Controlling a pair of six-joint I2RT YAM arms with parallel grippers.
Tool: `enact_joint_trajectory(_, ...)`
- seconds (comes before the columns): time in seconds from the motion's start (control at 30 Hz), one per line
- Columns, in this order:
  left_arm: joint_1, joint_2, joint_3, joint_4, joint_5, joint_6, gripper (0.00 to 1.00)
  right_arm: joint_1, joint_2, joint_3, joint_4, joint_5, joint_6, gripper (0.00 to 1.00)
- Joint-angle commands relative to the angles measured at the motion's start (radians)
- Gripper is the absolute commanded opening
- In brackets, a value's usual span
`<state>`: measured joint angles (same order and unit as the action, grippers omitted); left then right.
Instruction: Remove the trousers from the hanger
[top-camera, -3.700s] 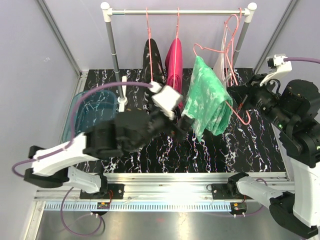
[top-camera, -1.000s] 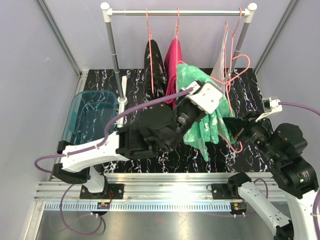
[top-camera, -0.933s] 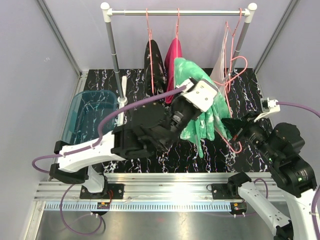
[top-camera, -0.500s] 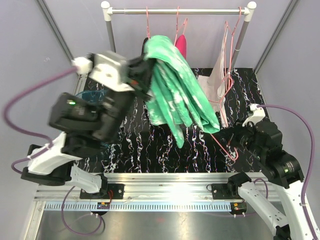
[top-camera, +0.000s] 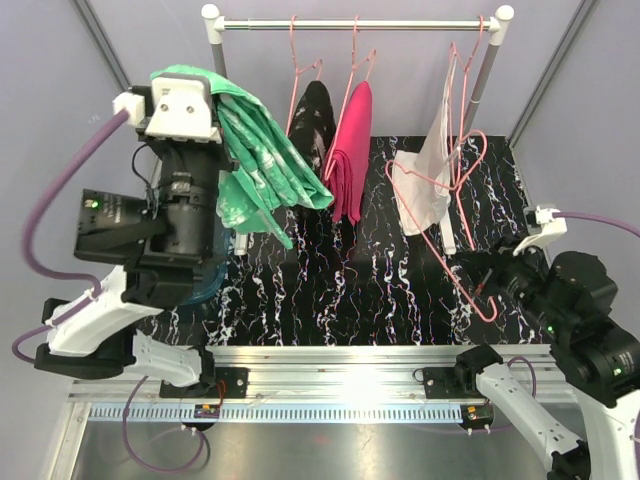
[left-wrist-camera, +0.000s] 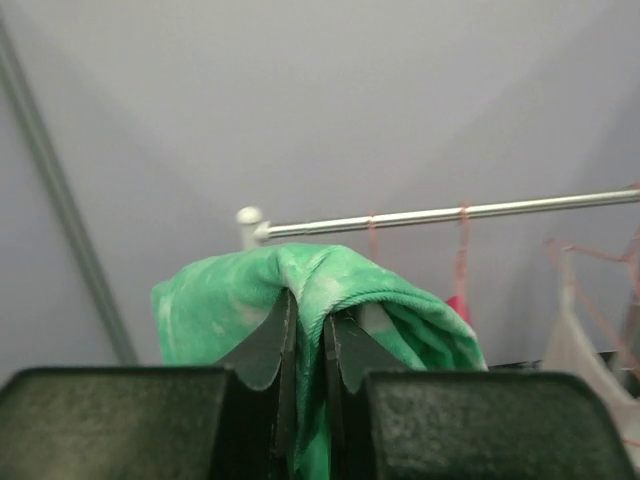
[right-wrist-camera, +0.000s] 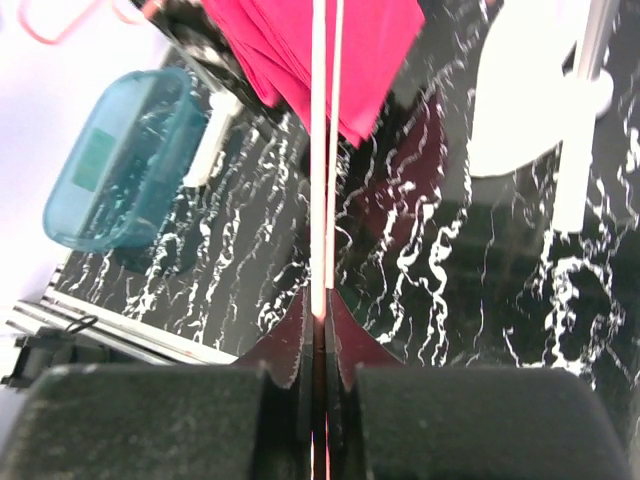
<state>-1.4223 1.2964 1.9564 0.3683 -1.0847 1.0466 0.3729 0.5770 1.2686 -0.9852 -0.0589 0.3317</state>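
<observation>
The mint green trousers (top-camera: 262, 150) hang free of their hanger, draped over my raised left gripper (top-camera: 200, 80) at the left. In the left wrist view that gripper (left-wrist-camera: 305, 320) is shut on a fold of the green cloth (left-wrist-camera: 330, 290). The bare pink hanger (top-camera: 440, 230) slants over the mat with its lower corner pinched in my right gripper (top-camera: 487, 287); in the right wrist view that gripper (right-wrist-camera: 318, 315) is shut on the wire (right-wrist-camera: 320, 150). The black speckled trousers (top-camera: 315, 115) and the magenta trousers (top-camera: 352, 150) hang on hangers from the rail (top-camera: 350, 23).
A white garment (top-camera: 425, 185) hangs at the rail's right end by more pink hangers. A teal bin (right-wrist-camera: 115, 160) sits at the mat's left, mostly under my left arm in the top view. The rail's posts (top-camera: 225, 90) stand at the back corners.
My left arm has swung up and to the left, carrying the green trousers off the hanger. The right gripper keeps the now bare hanger and has drawn back slightly.
</observation>
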Motion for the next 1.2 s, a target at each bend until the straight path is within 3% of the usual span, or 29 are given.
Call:
enact_joint_trajectory(0.0,0.124,-0.095,-0.08,0.088,-0.088,0.072,0.0,0.003,0.027,0.08,0.033,-0.044,-0.057,0.0)
enact_joint_trajectory(0.17,0.397,-0.213,-0.227,-0.243,-0.126,-0.271,0.0,0.001,0.06,0.129,0.048,-0.045,-0.085,0.0)
enact_joint_trajectory(0.23,0.454,-0.255,-0.295,-0.311,-0.133,-0.366,0.0,0.001,0.073,0.152,0.056,-0.051,-0.089,0.0)
enact_joint_trajectory(0.37,0.604,-0.341,-0.433,-0.365,-0.164,-0.427,0.0,0.001,0.087,0.178,0.066,-0.065,-0.091,0.0)
enact_joint_trajectory(0.53,0.741,-0.457,-0.537,-0.563,-0.17,-0.571,0.0,0.001,0.084,0.176,0.083,-0.104,-0.088,0.0)
enact_joint_trajectory(0.7,0.845,-0.565,-0.724,-0.683,-0.124,-0.622,0.0,0.001,0.064,0.179,0.094,-0.136,-0.086,0.0)
enact_joint_trajectory(0.93,0.928,-0.551,-0.748,-0.965,-0.124,-0.636,0.0,0.003,0.026,0.163,0.106,-0.157,-0.088,0.0)
enact_joint_trajectory(1.03,0.939,-0.551,-0.768,-0.953,-0.132,-0.562,0.0,0.001,0.012,0.153,0.109,-0.165,-0.089,0.0)
enact_joint_trajectory(1.17,0.951,-0.546,-0.848,-0.907,-0.04,-0.462,0.0,0.001,-0.005,0.14,0.12,-0.168,-0.088,0.0)
